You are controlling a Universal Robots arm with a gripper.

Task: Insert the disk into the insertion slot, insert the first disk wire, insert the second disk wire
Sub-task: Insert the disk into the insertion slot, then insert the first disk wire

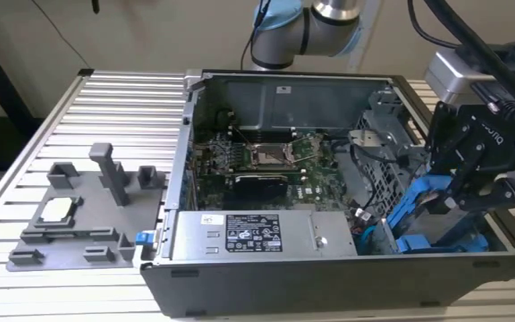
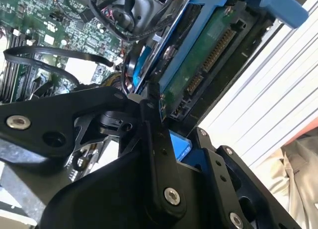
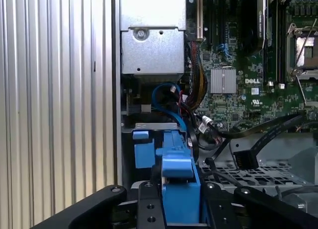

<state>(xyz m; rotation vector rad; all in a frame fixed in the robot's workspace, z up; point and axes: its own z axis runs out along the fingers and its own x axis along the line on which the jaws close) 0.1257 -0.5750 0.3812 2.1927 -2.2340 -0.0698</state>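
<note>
**Disk in the grip, standing on edge at the mouth of the drive bay**

Exterior view: The gripper (image 1: 472,198) hangs over the corner of the open computer case (image 1: 329,282) at the exterior view's right. The disk (image 1: 421,201) stands on edge below it. Its long axis runs steeply down into the insertion slot (image 1: 405,225) and tilts slightly toward the motherboard (image 1: 267,157). A second blue-framed drive (image 1: 441,243) lies lower in the same corner, just beside it. The case's side wall is close on the outer side.

Second wrist view: The fingers (image 2: 158,154) are closed on a blue part of the frame. The disk (image 2: 208,55) extends straight away from the gripper (image 2: 174,144), its green board and connector row exposed. Dark cables (image 2: 117,13) crowd the motherboard side.

First wrist view: The blue frame of the disk (image 3: 178,184) sits squarely between the gripper (image 3: 180,204) fingers, clamped from both sides. The drive cage (image 3: 268,174) is just beside it. A black flat cable (image 3: 246,159) with a free plug lies on the cage, near the frame. Room judged tight on both flanks, open only along the disk's own axis.
</note>
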